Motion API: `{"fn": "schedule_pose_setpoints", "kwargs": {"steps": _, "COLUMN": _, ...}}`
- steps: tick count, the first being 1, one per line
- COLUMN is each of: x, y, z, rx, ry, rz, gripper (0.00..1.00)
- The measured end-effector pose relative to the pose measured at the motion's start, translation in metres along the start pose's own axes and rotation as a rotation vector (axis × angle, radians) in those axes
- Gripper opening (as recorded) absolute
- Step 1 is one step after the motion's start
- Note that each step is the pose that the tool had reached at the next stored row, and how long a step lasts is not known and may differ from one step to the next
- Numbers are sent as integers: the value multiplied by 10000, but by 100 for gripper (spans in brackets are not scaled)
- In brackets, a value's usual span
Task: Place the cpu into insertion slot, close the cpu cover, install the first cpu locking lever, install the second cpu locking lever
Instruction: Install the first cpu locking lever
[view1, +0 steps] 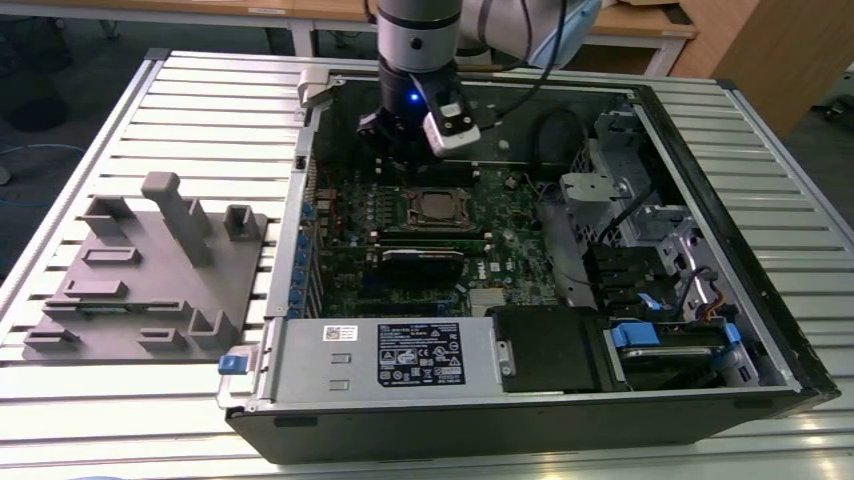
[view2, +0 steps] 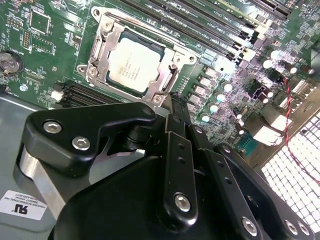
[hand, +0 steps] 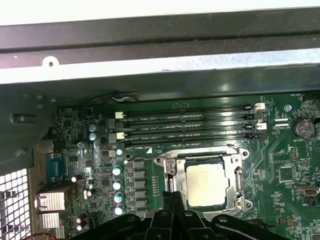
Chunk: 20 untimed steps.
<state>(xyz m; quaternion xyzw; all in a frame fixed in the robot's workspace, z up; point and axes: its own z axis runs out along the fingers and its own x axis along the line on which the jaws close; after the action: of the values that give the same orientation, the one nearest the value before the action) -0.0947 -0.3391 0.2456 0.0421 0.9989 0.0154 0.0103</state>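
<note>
The cpu (view2: 131, 64) lies flat in the insertion slot (view2: 148, 44) on the green motherboard, its grey-silver top showing through the window of the cpu cover (view2: 102, 50). In both wrist views the cover lies down flat around the chip (hand: 204, 184). Thin metal levers run along the cover's sides (hand: 238, 176); whether they are latched I cannot tell. My gripper (view2: 178, 102) hovers just beside the socket's near edge, with its black fingers (hand: 167, 200) pressed together and nothing between them. In the exterior view the gripper (view1: 404, 160) hangs above the socket (view1: 434, 208).
The open computer case (view1: 747, 200) surrounds the board. Long black memory slots (hand: 190, 122) run past the socket. A black expansion card (view1: 424, 255), a power supply (view1: 400, 355) and drive cages (view1: 627, 200) crowd the case. A grey fixture (view1: 147, 270) sits on the table at the exterior view's left.
</note>
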Motion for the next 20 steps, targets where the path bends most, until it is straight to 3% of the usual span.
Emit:
{"fn": "schedule_pose_setpoints", "kwargs": {"steps": 12, "x": 99, "y": -12, "z": -2, "rx": -53, "ry": 3, "rz": 1, "gripper": 11}}
{"fn": "schedule_pose_setpoints", "kwargs": {"steps": 20, "x": 105, "y": -12, "z": -22, "rx": -54, "ry": 5, "rz": 0, "gripper": 11}}
